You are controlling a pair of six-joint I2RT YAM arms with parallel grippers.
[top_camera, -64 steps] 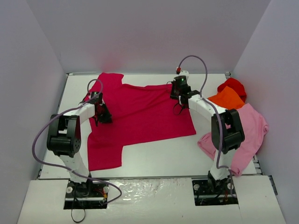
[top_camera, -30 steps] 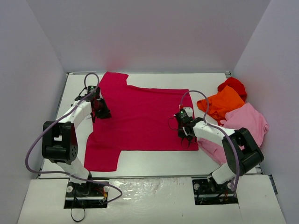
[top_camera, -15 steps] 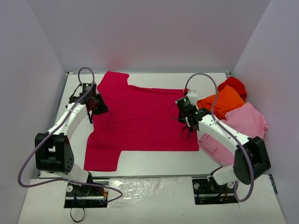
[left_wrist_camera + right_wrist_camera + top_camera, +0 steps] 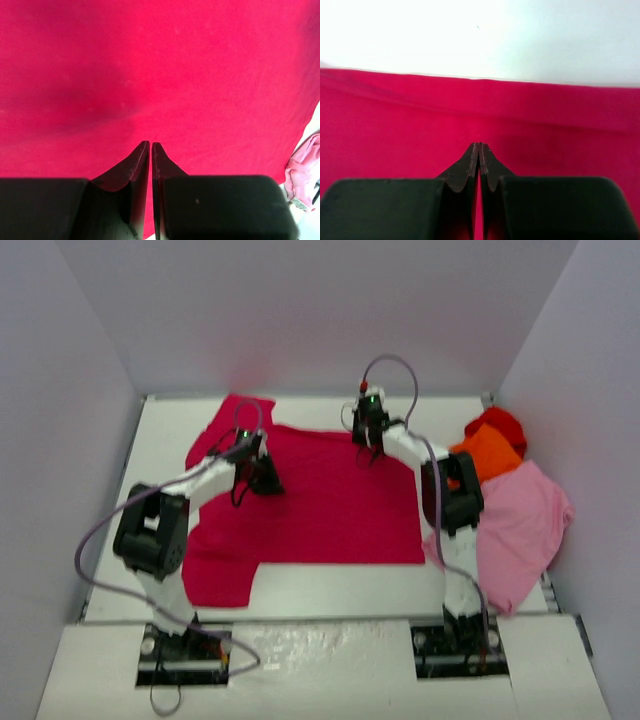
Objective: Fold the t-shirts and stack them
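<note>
A crimson-magenta t-shirt [image 4: 320, 505] lies spread flat on the white table [image 4: 330, 585], its sleeves at the left. My left gripper [image 4: 266, 480] rests low over the shirt's left part, just inside the far sleeve. In the left wrist view its jaws [image 4: 150, 144] stand shut, with only a hairline slit and no cloth between them. My right gripper [image 4: 372, 438] is at the shirt's far edge. The right wrist view shows its tips [image 4: 479, 145] pressed together and empty above the hem [image 4: 485, 87].
A heap of t-shirts sits at the table's right side: bright red [image 4: 500, 423] at the back, orange [image 4: 485, 453] over it, light pink [image 4: 520, 525] nearest. The pink one shows at the left wrist view's edge [image 4: 302, 172]. Pale walls enclose three sides.
The left gripper has moved right from the sleeve onto the shirt body. The right gripper has swung from the shirt's right edge to its far edge. Both are shut now.
</note>
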